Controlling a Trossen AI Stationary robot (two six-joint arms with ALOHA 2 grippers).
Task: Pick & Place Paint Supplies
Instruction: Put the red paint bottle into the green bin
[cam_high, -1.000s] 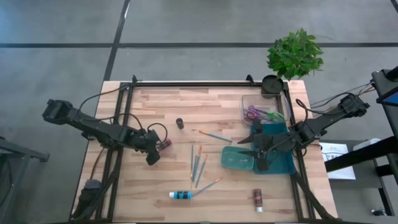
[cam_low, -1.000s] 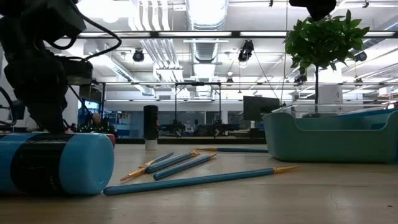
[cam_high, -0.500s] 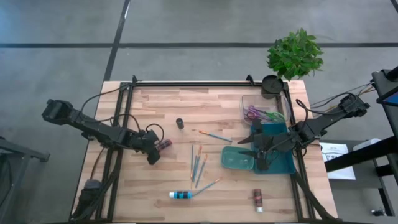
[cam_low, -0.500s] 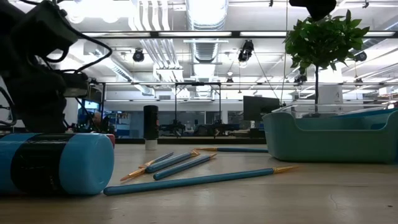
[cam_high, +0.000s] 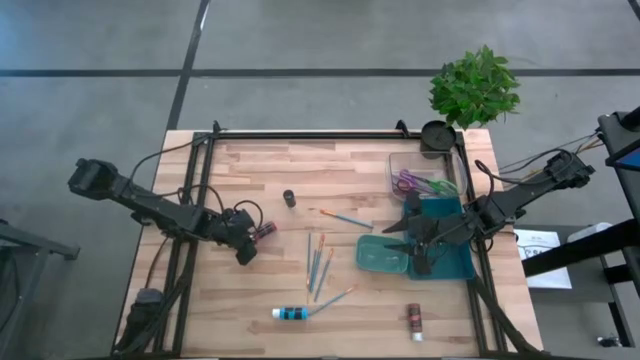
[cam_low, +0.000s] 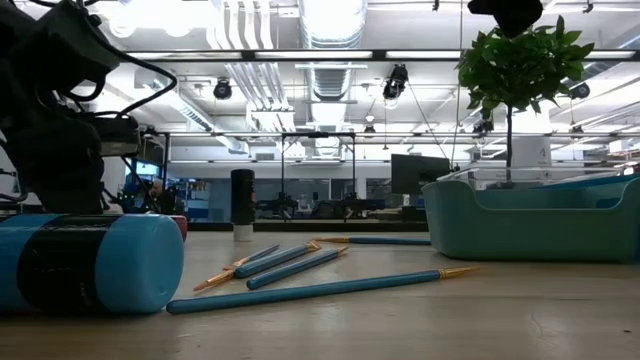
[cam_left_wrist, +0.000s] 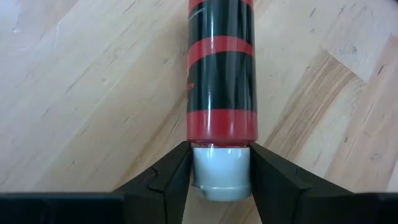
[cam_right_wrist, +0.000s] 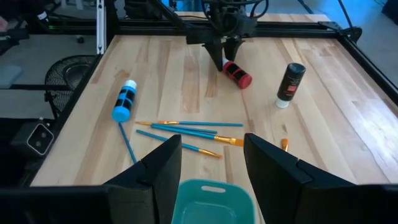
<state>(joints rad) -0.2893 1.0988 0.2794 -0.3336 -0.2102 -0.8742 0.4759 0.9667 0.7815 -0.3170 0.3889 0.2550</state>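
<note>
A red-and-black paint tube (cam_left_wrist: 221, 68) lies flat on the wooden table, left of centre, with its white cap toward my left gripper (cam_left_wrist: 221, 180). That gripper (cam_high: 248, 240) is down at the tube (cam_high: 266, 231) and closed on its cap. My right gripper (cam_high: 396, 228) hangs open above the teal palette (cam_high: 380, 256) at the right. It touches nothing. Several blue-handled brushes (cam_high: 318, 262) lie at mid table. A blue tube (cam_high: 292, 314) and a brown tube (cam_high: 414, 321) lie near the front edge. My left gripper pinches the tube's white cap (cam_left_wrist: 221, 163) between its two fingers, one on each side. The fingers slant down from the table's left side. The tube lies flat on the table, pointing away from the gripper.
A small black tube (cam_high: 289, 198) stands upright behind the brushes. A teal bin (cam_high: 452, 245) and a clear box with purple scissors (cam_high: 415, 182) sit at the right edge. A black cup (cam_high: 437, 135) and a potted plant (cam_high: 474, 85) stand at the far right corner.
My left gripper has sunk a little toward the table at the red tube. The tube, the brushes and my right arm have kept still.
</note>
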